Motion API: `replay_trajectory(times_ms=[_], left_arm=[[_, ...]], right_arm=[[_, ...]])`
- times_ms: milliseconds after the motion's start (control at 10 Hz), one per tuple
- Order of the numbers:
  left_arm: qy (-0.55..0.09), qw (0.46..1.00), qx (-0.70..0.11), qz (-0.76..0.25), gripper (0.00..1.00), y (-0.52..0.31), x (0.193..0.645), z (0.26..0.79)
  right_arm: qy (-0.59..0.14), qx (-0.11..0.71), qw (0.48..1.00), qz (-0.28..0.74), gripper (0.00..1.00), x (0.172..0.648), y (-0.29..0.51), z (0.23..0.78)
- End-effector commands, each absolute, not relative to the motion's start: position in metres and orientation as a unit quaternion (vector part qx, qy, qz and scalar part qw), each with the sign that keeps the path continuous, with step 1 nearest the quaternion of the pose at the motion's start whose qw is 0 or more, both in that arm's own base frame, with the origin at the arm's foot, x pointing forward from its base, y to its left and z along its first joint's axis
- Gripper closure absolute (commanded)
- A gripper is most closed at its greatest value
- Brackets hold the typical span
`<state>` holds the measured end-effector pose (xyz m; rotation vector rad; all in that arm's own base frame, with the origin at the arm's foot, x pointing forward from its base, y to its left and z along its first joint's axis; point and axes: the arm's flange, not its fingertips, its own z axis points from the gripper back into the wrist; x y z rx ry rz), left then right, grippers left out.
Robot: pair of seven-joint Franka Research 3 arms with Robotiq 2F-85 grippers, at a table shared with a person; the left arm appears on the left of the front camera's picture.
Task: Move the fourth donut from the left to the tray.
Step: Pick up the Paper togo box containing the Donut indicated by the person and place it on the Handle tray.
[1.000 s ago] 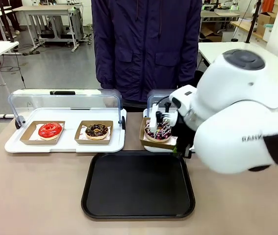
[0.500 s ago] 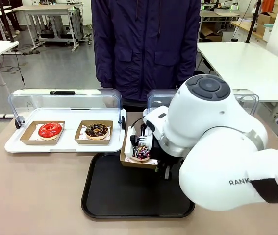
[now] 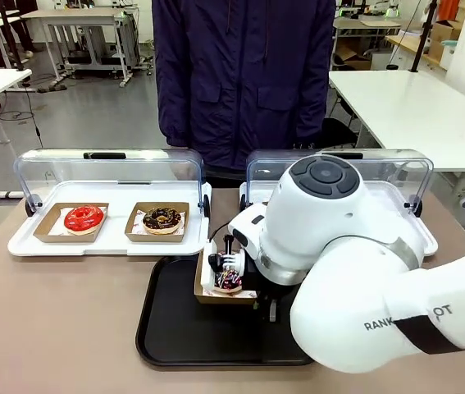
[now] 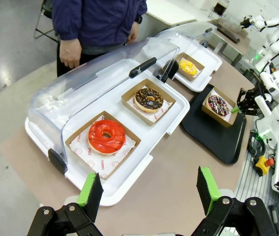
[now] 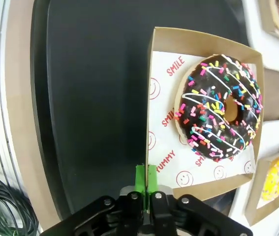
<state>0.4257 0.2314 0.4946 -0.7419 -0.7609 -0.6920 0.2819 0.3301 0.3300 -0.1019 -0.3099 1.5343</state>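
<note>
The fourth donut (image 5: 219, 107), chocolate-glazed with white drizzle and coloured sprinkles, sits in its brown cardboard holder (image 5: 155, 93) below the middle of the front view, over the upper part of the black tray (image 3: 175, 328). The right gripper (image 5: 145, 183) is clamped fully shut on the holder's thin side wall; in the right wrist view its green pads rise from the bottom centre and pinch that wall edge-on, with the donut lying up and to the right of the jaws and bare tray filling the left half of the frame. So the load hangs entirely to one side of the grip, and the holder looks tilted in the front view, which suggests it is carried rather than resting, though contact with the tray cannot be told for sure. The coming move likely turns on lowering the holder flat onto the tray beneath it before letting go. The left gripper (image 4: 149, 189) stands wide open and holds nothing at the bottom of the left wrist view, well apart from the donut at that frame's right; the right arm is clearly nearer.
</note>
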Motion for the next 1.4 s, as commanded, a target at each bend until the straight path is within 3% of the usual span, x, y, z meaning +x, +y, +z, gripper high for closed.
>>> replay_trajectory(times_ms=[0, 700, 800, 900, 1000, 1100, 1200, 1300], left_arm=[[-0.358, 0.802, -0.349, -0.327, 0.00, 0.230, 0.425, 0.497], [-0.358, 0.802, -0.349, -0.327, 0.00, 0.230, 0.425, 0.497], [-0.358, 0.802, -0.349, -0.327, 0.00, 0.230, 0.425, 0.497], [-0.358, 0.802, -0.349, -0.327, 0.00, 0.230, 0.425, 0.497], [-0.358, 0.802, -0.349, -0.327, 0.00, 0.230, 0.425, 0.497], [-0.358, 0.802, -0.349, -0.327, 0.00, 0.230, 0.425, 0.497], [-0.358, 0.802, -0.349, -0.327, 0.00, 0.230, 0.425, 0.497], [-0.358, 0.802, -0.349, -0.327, 0.00, 0.230, 0.425, 0.497]], right_arm=[[-0.145, -0.043, 0.697, 0.701, 0.98, 0.253, 0.309, 0.311], [-0.110, -0.021, 0.688, 0.717, 0.98, 0.255, 0.308, 0.296], [-0.117, -0.032, 0.690, 0.714, 0.41, 0.254, 0.308, 0.297], [-0.120, -0.031, 0.692, 0.711, 0.41, 0.254, 0.307, 0.301], [-0.121, -0.030, 0.695, 0.708, 0.00, 0.255, 0.306, 0.306], [-0.109, -0.024, 0.704, 0.702, 0.38, 0.255, 0.305, 0.313], [-0.102, -0.025, 0.710, 0.696, 0.00, 0.255, 0.306, 0.322], [-0.103, -0.024, 0.712, 0.694, 0.00, 0.256, 0.306, 0.332]])
